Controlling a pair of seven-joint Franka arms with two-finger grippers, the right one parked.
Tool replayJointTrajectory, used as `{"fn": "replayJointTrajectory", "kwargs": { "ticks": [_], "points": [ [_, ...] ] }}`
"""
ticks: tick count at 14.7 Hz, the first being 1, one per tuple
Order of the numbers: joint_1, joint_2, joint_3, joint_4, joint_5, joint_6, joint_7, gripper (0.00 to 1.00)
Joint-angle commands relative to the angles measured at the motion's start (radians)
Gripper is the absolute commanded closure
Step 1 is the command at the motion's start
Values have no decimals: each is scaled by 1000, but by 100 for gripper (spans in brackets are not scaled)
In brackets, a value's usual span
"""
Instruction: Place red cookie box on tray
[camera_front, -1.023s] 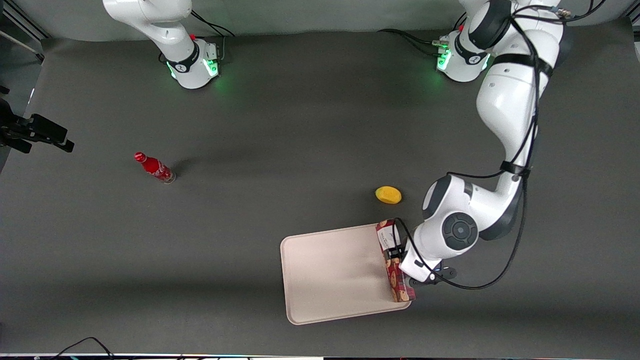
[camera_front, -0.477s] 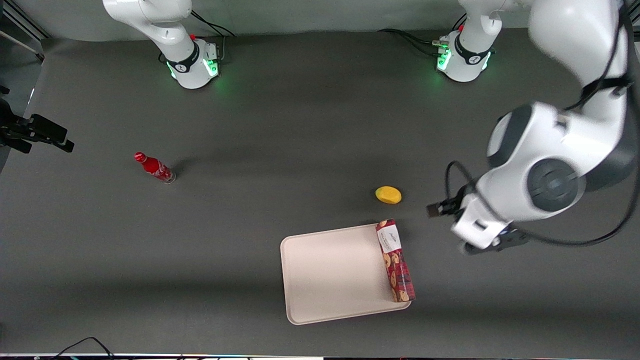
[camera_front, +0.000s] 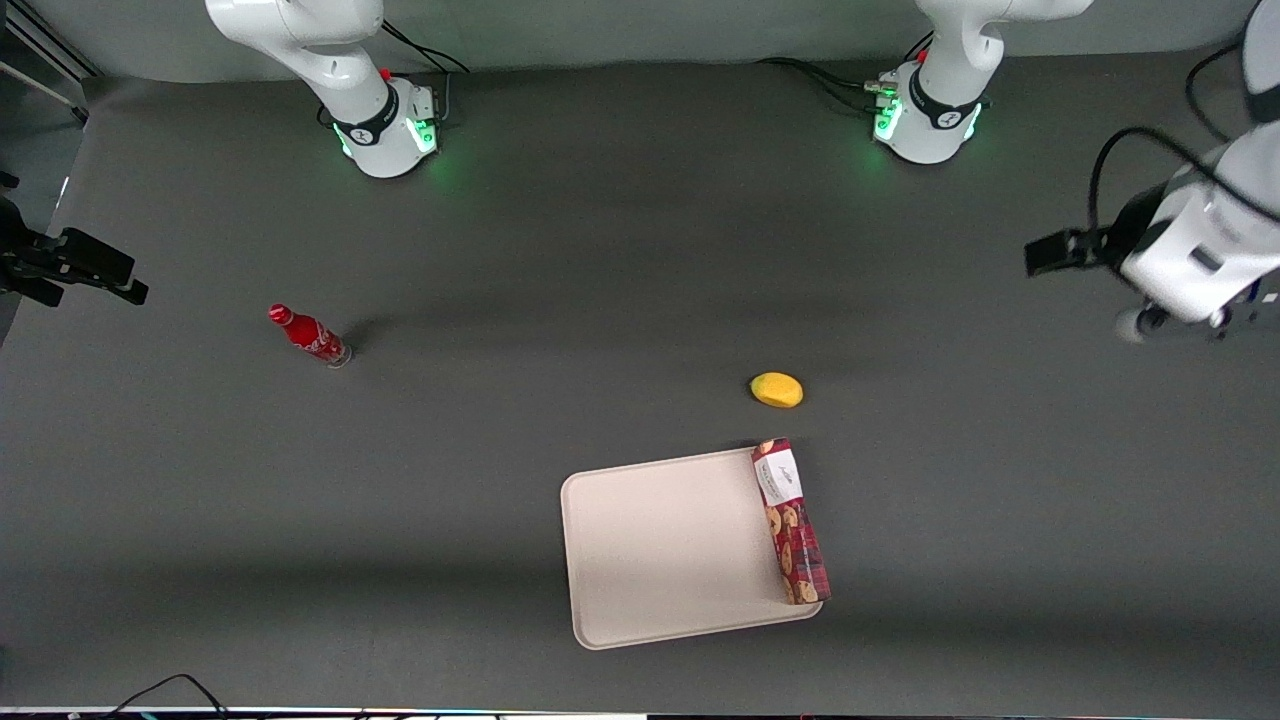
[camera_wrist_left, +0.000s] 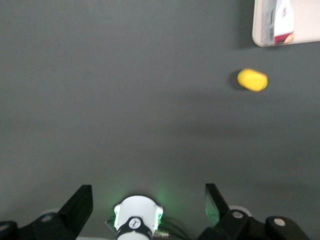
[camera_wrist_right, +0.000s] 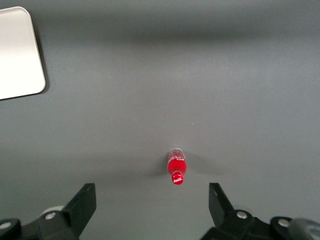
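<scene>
Dark grey table (camera_front: 600, 250) spread under everything. On it, nearer the front camera, a large pale beige tray (camera_front: 660, 545), flat with a low rim and rounded corners. Lying along the tray's edge toward the working arm's end: the red cookie box (camera_front: 790, 520), flat on its long side, white label end pointing away from the front camera. Resting on the rim strip rather than in the middle of the tray, and possibly overhanging the edge a little; hard to say how much. Seen also from the left wrist as a sliver of box (camera_wrist_left: 282, 22) on a tray corner (camera_wrist_left: 260, 25).

Gripper (camera_wrist_left: 148, 200) high above the table and well apart from the box, out at the working arm's end, at the edge of the front view. Fingers spread wide, nothing between them.

Just past the tray, farther from the front camera: a small yellow fruit-like lump (camera_front: 777, 389), untouched, near the box's label end but apart from it. Toward the parked arm's end, a small red bottle (camera_front: 309, 335), well away from everything.

Judging by this: placing done, box released on the tray, arm clear. Little or nothing left, save perhaps a nudge inward if the edge position counts as unsafe.
</scene>
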Motion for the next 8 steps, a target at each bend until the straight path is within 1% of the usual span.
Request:
{"fn": "replayJointTrajectory", "kwargs": {
  "ticks": [1, 2, 3, 5, 8],
  "points": [
    [-5, -320, 51, -380, -23, 143, 50, 0],
    [-5, -360, 60, -415, -22, 155, 50, 0],
    [-5, -373, 62, -420, -19, 149, 50, 0],
    [-7, -361, 62, -384, -3, 141, 33, 0],
    [-8, -306, 68, -310, 1, 131, 51, 0]
  ]
}}
